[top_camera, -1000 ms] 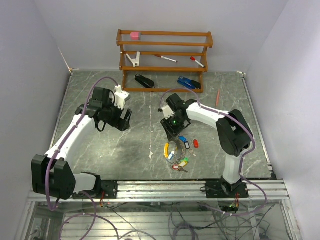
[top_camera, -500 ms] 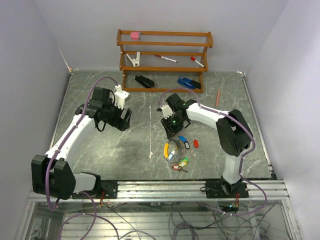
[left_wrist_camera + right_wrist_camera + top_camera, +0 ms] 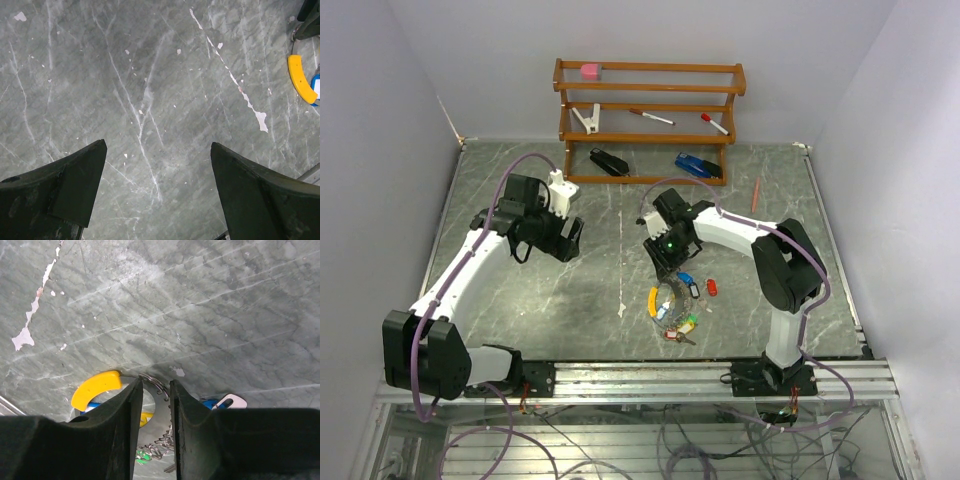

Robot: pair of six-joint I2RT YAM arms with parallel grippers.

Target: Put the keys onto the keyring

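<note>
- The right gripper point(image 3: 665, 266) hangs low over the marble table point(image 3: 580, 290), just right of centre in the overhead view. Its tip is at the upper edge of the pile of keys point(image 3: 677, 306).
- In the right wrist view the jaws stand close together, with only a narrow slit between them. The keyring point(image 3: 161, 389), a thin wire, crosses that slit at the fingertips. Whether the jaws pinch the wire cannot be told.
- A yellow tag point(image 3: 95, 388) curves to the lower left of the fingers, touching the wire, and a blue tag point(image 3: 212, 402) peeks out at the lower right.
- Seen from overhead, a green tag point(image 3: 687, 324) lies at the bottom of the pile, and a red tag point(image 3: 711, 287) sits just to the pile's right.
- The left gripper point(image 3: 157, 145) is left of centre in the overhead view, well apart from the keys. Its jaws are spread wide, with only table surface between them.
- The yellow tag also shows at the right edge of the left wrist view.
- A wooden rack point(image 3: 650, 68) stands along the top of the overhead frame with two markers point(image 3: 650, 117) on a shelf. A black stapler point(image 3: 610, 162) and a blue stapler point(image 3: 698, 166) lie at its foot.
</note>
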